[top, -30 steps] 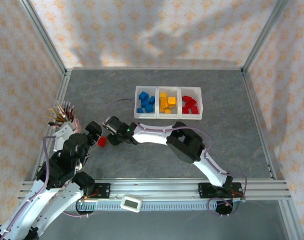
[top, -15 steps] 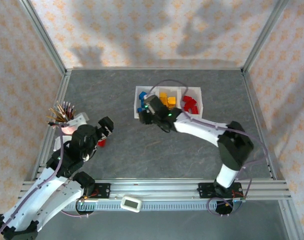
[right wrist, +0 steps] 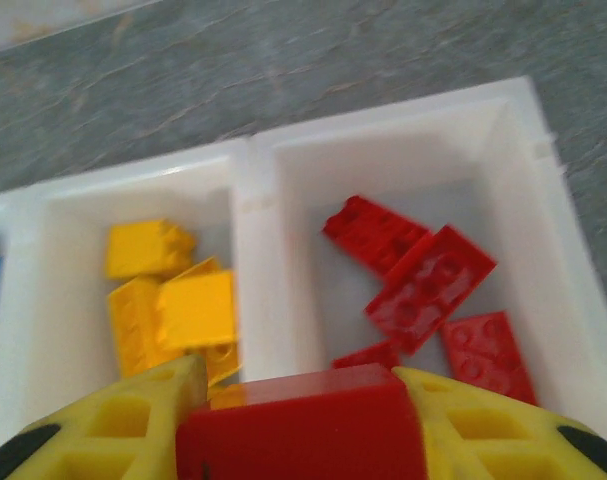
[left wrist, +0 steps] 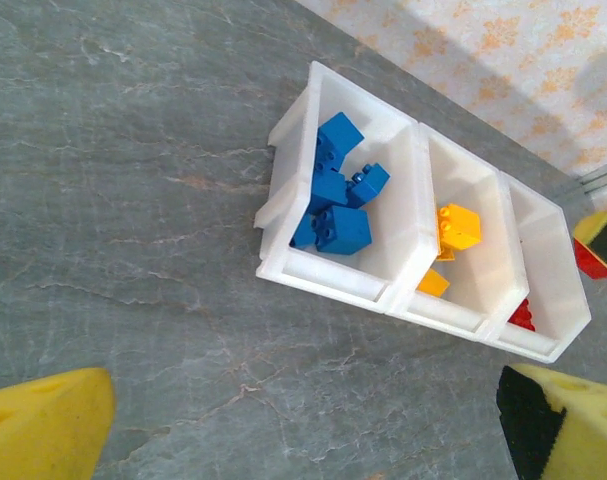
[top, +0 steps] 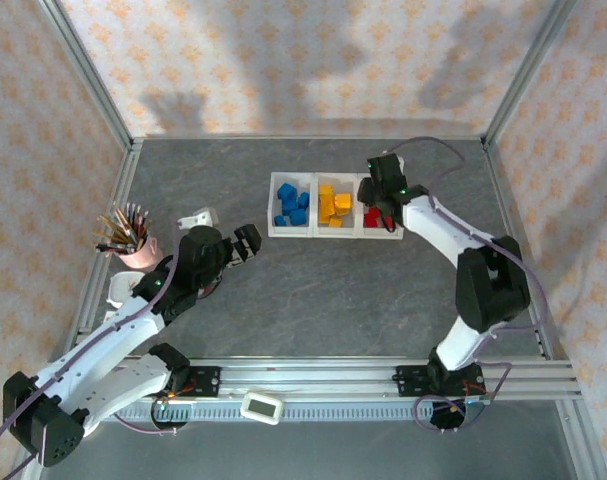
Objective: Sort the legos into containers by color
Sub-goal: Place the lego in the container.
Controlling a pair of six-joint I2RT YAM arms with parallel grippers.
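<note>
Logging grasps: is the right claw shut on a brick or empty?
Shut on a red brick, wedged between its yellow fingers above the bins.

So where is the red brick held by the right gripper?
In the right wrist view the red brick sits clamped in the right gripper, just above the red bin, rightmost in the row, beside the yellow one.
</note>
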